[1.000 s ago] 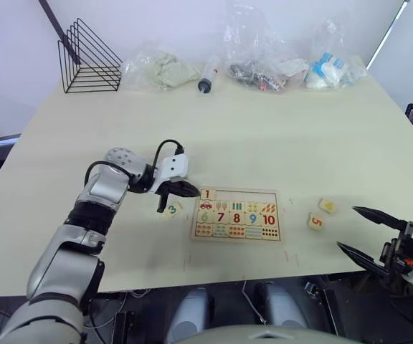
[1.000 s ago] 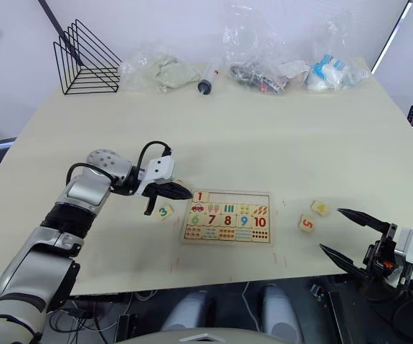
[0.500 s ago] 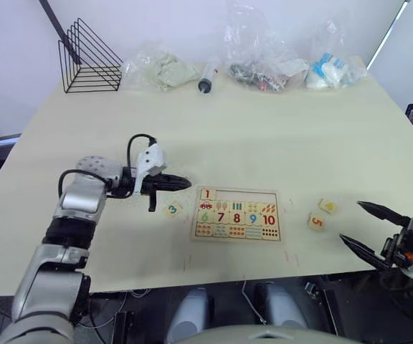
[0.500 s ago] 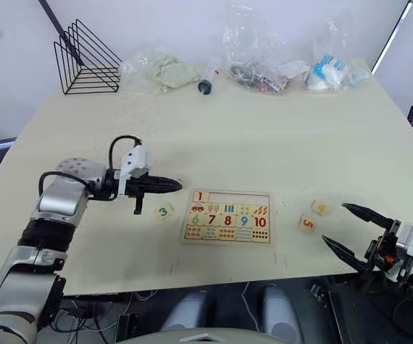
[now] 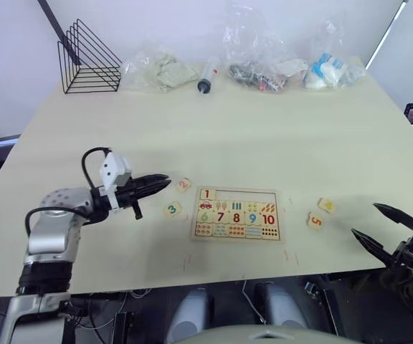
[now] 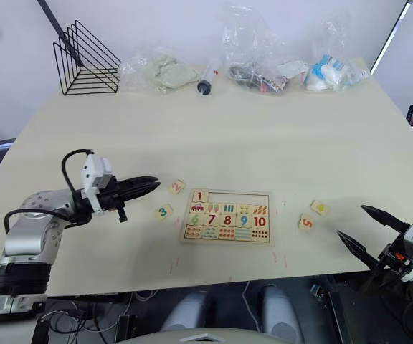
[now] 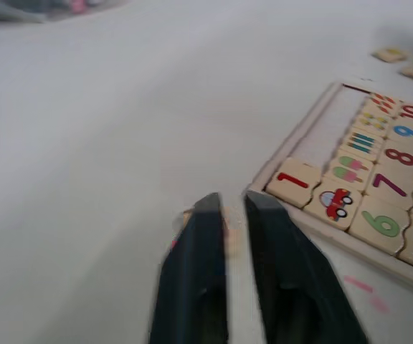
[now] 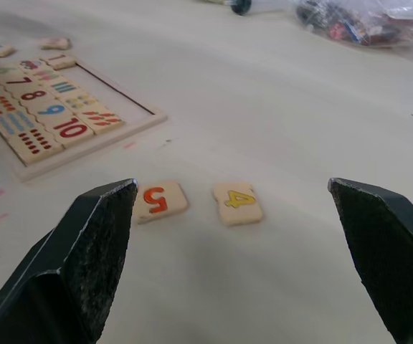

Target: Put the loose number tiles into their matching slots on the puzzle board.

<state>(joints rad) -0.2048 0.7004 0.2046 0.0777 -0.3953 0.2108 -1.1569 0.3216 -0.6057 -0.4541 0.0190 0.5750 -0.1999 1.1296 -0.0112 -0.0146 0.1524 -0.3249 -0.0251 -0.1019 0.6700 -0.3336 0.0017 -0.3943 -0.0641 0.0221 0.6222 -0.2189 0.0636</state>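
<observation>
Across the middle of the frame spreads a pale cream surface (image 5: 264,136) against a white wall. Along its far edge, at the upper part of the frame, sit a black wire rack (image 5: 88,59), a clear bag of pale stuff (image 5: 162,69), a syringe (image 5: 207,74), and two more clear bags (image 5: 260,68) of small items.

Lower centre lies the puzzle board (image 5: 238,214), a pale-wood tray whose lower rows carry tiles 6 to 10, pictures and dot squares. Its top row holds only the 1 tile (image 5: 207,193) at the left end; the other slots (image 5: 249,195) in that row are bare.

Four tiles are loose on the surface. The 2 tile (image 5: 183,184) and the 3 tile (image 5: 171,209) lie just left of the board. The 5 tile (image 5: 315,221) and the 4 tile (image 5: 328,206) lie to the board's right, side by side but apart.

The left tool (image 5: 158,181) hovers left of the 2 tile, its fingers nearly closed with a narrow gap, grasping nothing. The right tool (image 5: 380,226) sits at the lower right of the frame, near the surface's front edge, fingers spread wide, with the 5 and 4 tiles ahead of it.
</observation>
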